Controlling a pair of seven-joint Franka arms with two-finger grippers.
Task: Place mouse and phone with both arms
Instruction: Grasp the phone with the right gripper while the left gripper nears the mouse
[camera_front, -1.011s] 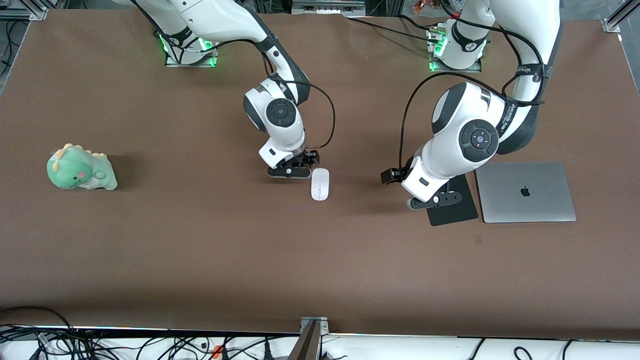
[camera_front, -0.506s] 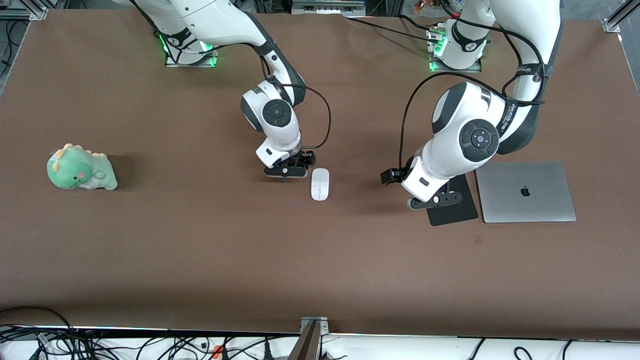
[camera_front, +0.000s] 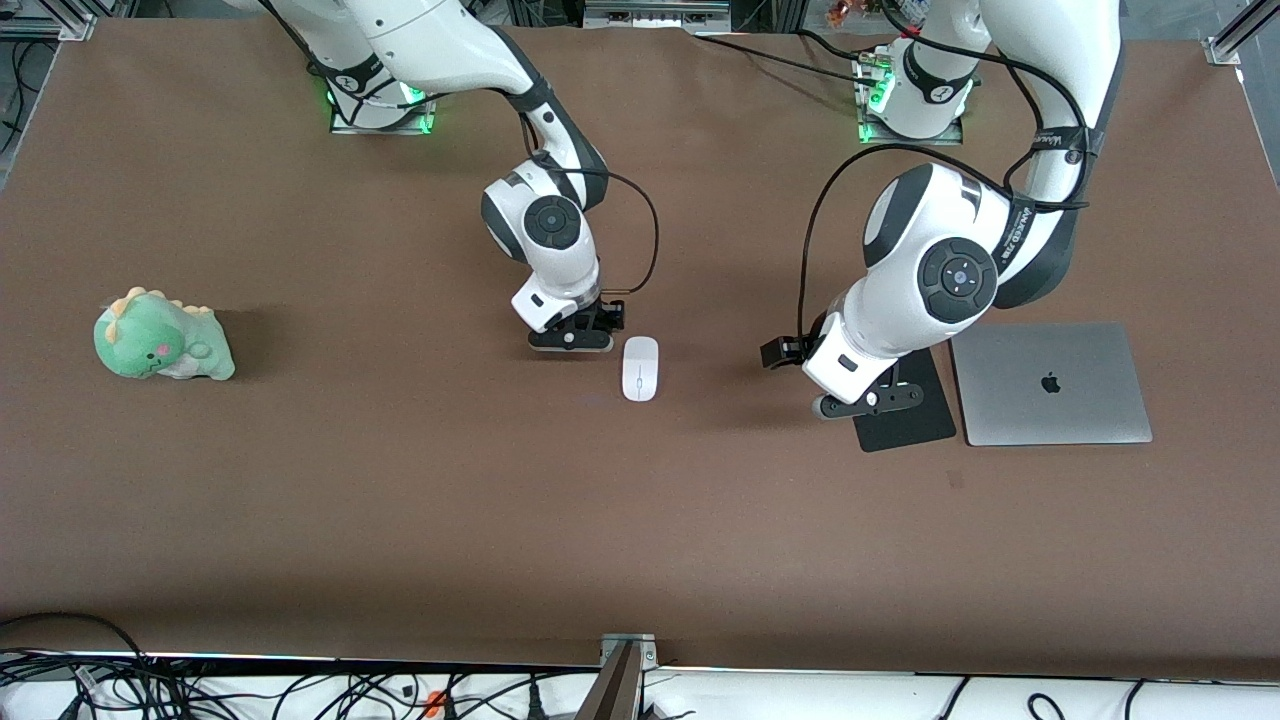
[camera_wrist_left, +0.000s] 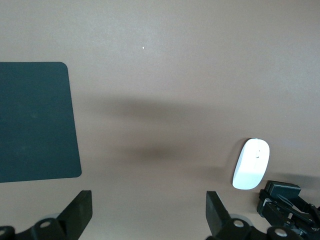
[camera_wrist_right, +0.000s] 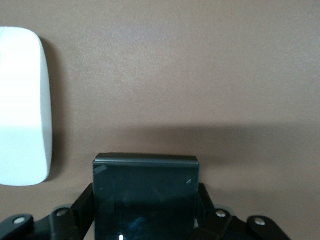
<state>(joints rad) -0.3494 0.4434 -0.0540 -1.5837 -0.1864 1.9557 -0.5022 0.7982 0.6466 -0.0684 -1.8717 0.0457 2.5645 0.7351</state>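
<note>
- Matte brown table (camera_front: 400, 500); tangled cables along its near edge.
- Right gripper (camera_front: 572, 338) clamps the glossy black phone (camera_wrist_right: 146, 192) just beside the smooth white mouse (camera_front: 640, 368).
- Left gripper (camera_front: 868, 400), fingers spread, hovers next to the flat black mouse pad (camera_front: 910, 425), beside a silver laptop (camera_front: 1050, 384).

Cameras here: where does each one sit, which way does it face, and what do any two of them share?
Front view: high across the table, facing both arms; shows the right gripper, left gripper, laptop and plush dinosaur.
Left wrist view: on the left arm, looking down past its open fingers at the mouse pad.
Right wrist view: on the right arm, looking down at the phone it grips.
All three views show the mouse.
</note>
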